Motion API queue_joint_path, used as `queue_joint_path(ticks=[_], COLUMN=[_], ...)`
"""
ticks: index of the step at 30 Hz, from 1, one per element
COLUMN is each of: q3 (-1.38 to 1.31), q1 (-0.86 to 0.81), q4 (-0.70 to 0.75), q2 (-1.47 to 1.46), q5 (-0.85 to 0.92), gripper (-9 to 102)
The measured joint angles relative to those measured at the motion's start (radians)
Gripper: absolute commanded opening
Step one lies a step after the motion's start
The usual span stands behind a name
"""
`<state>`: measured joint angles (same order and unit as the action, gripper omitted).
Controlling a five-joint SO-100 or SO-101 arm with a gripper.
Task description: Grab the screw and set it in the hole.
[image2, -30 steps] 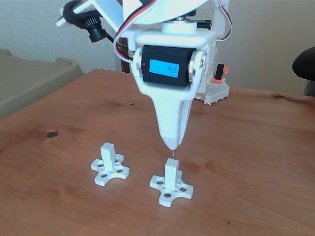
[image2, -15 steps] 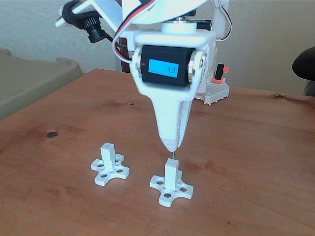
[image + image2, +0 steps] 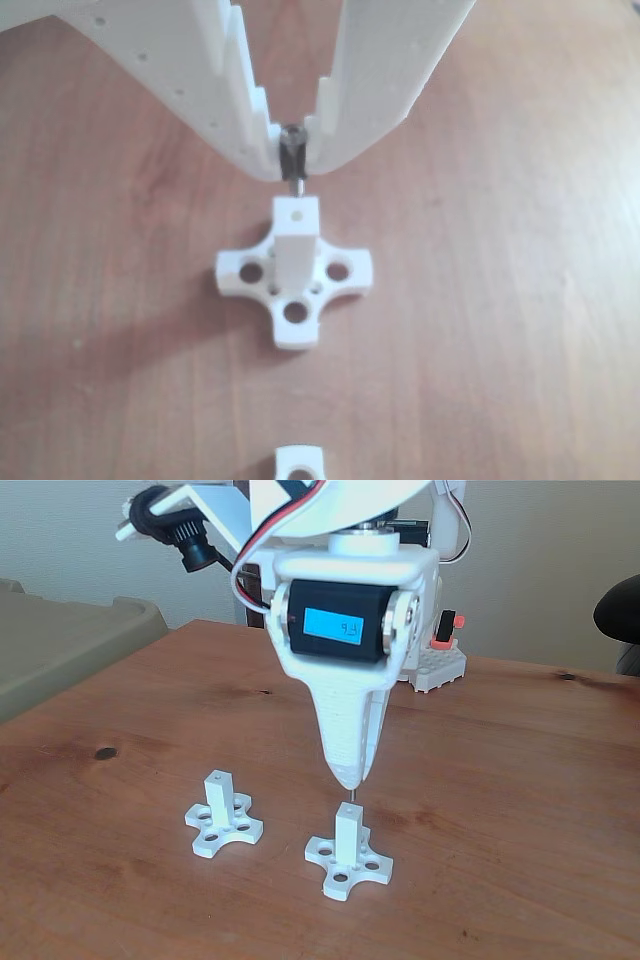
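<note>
Gripper (image 3: 293, 165) pinched on the screw (image 3: 292, 168), shank hanging just at 12 o'clock of the hole (image 3: 296, 213) in the near post (image 3: 347, 832). Best to centre tip over hole, keep shank vertical, descend slowly, release only once seated.

Other view riding close above white plastic fingers (image 3: 295, 160), looking steeply down. Fixed view standing low before brown wooden counter (image 3: 520, 810), facing arm. Both sharing white cross-based plastic post (image 3: 295, 250) (image 3: 348, 845).

Matt white plastic post (image 3: 347, 832), wood table (image 3: 520, 780)
</note>
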<state>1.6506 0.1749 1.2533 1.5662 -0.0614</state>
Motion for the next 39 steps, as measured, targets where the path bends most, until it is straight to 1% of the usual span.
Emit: queue_joint_path(ticks=[39], q3=[0.029], q1=[-0.012], q4=[-0.034], q2=[0.0], q5=[0.0], gripper=[-4])
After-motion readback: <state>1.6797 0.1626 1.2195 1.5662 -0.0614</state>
